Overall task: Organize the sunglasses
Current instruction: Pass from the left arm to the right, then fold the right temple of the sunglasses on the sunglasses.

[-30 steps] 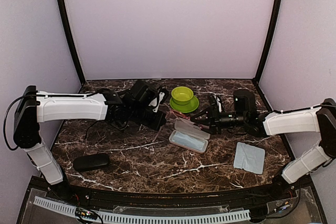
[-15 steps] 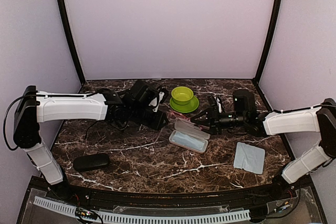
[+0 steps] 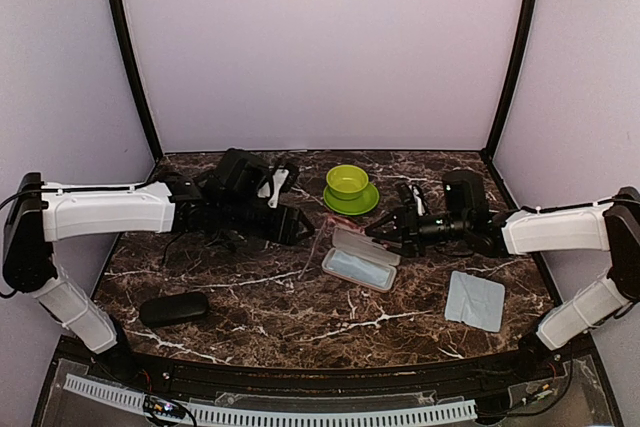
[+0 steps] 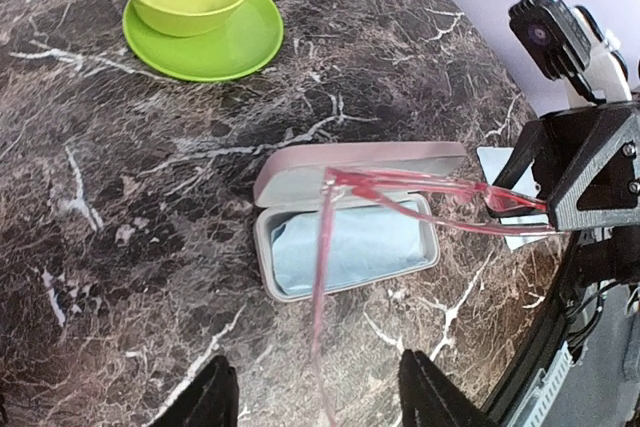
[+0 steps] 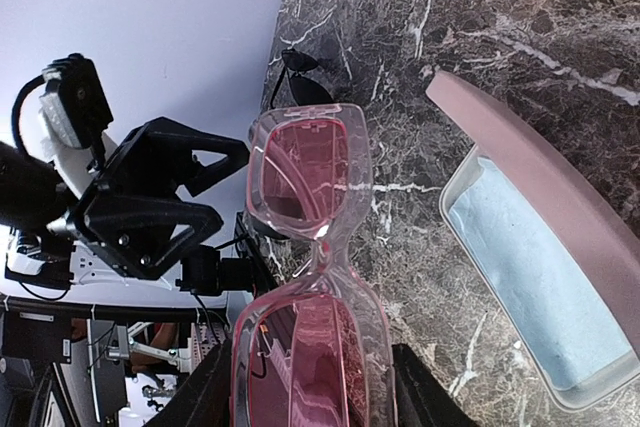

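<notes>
My right gripper (image 5: pixel 310 397) is shut on the front of the red sunglasses (image 5: pixel 310 172), holding them above the table just left of the open pink case (image 3: pixel 360 259). One temple arm (image 4: pixel 318 287) is unfolded and reaches toward my left gripper (image 4: pixel 318 387). That gripper is open, and the temple's tip lies between its fingers without touching them. In the top view the left gripper (image 3: pixel 298 226) sits a short way left of the case. Thin black sunglasses (image 5: pixel 300 77) lie on the table beneath the left arm.
A blue cloth lines the pink case (image 4: pixel 350 247), whose lid stands up. A green bowl on a green saucer (image 3: pixel 348 187) is at the back centre. The black hard case (image 3: pixel 173 308) lies at front left. A blue cloth (image 3: pixel 474 300) lies at front right.
My left gripper has opened, let go of the red temple arm and drawn back very slightly to the left. The right gripper still holds the glasses in the same place.
</notes>
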### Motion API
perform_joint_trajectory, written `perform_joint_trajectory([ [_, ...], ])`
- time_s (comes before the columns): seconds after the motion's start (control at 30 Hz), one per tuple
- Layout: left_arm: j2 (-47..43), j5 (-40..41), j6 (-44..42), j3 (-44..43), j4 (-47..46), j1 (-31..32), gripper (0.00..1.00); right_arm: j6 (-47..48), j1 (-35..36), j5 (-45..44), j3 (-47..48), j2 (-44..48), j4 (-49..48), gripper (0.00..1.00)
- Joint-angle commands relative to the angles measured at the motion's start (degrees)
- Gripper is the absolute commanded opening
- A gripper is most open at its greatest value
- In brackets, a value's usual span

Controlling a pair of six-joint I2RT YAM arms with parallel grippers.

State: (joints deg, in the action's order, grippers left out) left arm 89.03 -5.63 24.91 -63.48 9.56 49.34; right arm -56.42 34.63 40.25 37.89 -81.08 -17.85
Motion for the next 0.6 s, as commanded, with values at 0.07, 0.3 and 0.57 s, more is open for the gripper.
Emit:
perform_joint_trajectory([
  [0.07, -5.2, -7.5, 4.4, 6.8, -3.7, -5.4, 0.45, 2.8, -0.6, 2.1, 1.8, 0.2, 0.3, 0.25],
  [0.3, -1.0, -9.5, 3.8, 5.0, -1.4, -5.4, 0.27, 1.9, -0.6, 3.0, 2.4, 0.7, -1.0, 0.25],
  [0.57, 3.2, -11.1, 4.7, 3.3, -2.0, -3.9, 0.19, 0.5, -0.6, 3.3, 2.1, 0.4, -3.5, 0.24],
])
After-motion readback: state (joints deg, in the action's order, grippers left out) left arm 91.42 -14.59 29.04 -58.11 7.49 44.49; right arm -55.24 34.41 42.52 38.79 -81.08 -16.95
